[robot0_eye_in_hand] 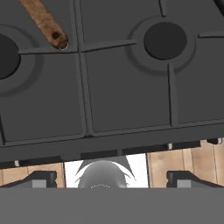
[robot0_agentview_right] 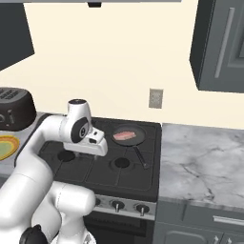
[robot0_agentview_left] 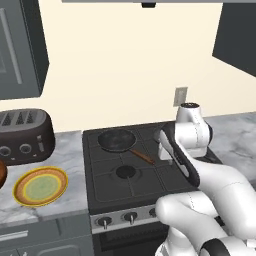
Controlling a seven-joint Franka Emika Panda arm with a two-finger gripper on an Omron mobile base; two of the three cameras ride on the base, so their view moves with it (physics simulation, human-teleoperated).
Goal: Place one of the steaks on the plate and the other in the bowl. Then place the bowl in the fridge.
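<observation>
A pinkish steak lies in the black frying pan on the stove's back burner; I cannot tell whether it is one slab or two. The pan has a black handle pointing toward the front. My gripper hangs open over the stove's front part, beside the pan and short of its handle, with nothing between its fingertips. The yellow-rimmed plate rests on the counter left of the stove. A sliver of the brown bowl shows at the left edge. The fridge is out of view.
A dark toaster stands behind the plate. The black stove has raised grates and front knobs. Marble counter runs to the right of the stove. Dark cabinets hang above it.
</observation>
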